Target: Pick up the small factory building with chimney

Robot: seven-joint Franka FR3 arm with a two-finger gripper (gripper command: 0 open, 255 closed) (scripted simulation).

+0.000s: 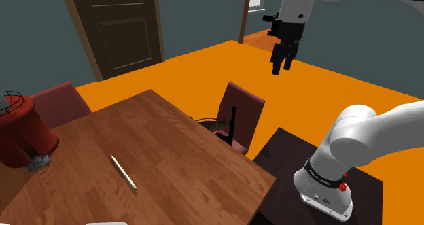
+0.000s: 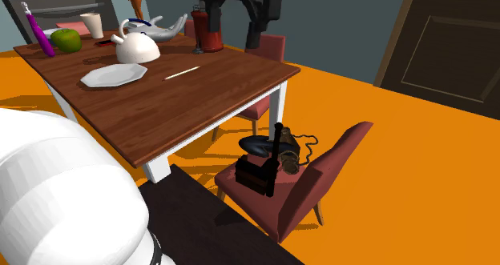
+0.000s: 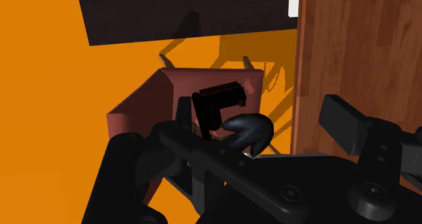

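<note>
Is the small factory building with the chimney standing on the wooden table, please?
No, the factory building sits on the seat of the nearer red chair, beside the wooden table.

Orange floor [image 1: 340,81], grey-blue walls [image 1: 197,20], dark brown panelled door [image 1: 126,26], wooden worktop [image 1: 170,162] on white legs, dark red chair [image 1: 248,105] alongside.

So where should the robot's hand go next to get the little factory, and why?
Probably lower the black two-finger gripper toward the dark red chair. The small dark factory block with a tall black chimney sits on its seat beside a rounded dark object, while the gripper hangs well above with fingers apart, holding nothing.
</note>
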